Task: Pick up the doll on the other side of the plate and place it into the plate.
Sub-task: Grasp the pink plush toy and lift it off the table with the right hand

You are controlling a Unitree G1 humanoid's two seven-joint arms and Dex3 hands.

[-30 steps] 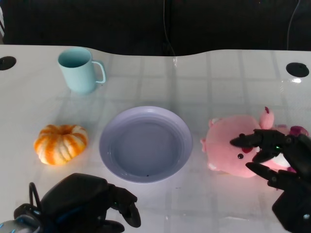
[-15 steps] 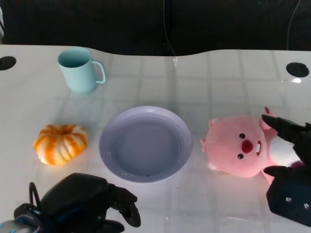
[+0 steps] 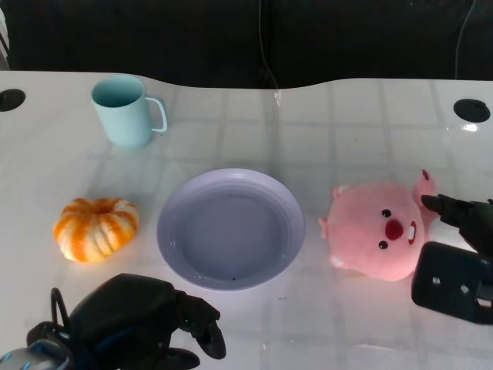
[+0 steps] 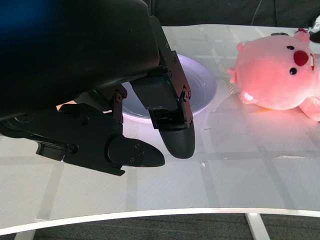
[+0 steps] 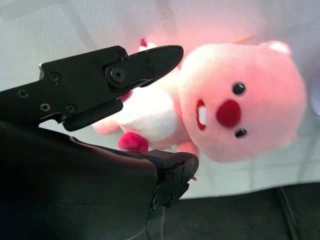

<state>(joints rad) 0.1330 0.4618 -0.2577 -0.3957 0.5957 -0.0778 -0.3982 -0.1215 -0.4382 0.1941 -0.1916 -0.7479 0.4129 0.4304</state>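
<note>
lying on the table right of the empty plate [image 3: 231, 229], the doll [image 3: 377, 230] is not yet lifted, the right hand [image 3: 454, 254] opening around it with fingers apart.

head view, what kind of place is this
Likely a robot test bench, not a home: a glossy white table with round cable holes, a dark backdrop, and staged props such as a pink plush doll and lavender plate.

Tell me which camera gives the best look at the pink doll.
The right wrist view: the pink doll fills it, face and white belly clear between the right hand's fingers. The head view shows it smaller, beside the plate; the left wrist view cuts its body off.
</note>
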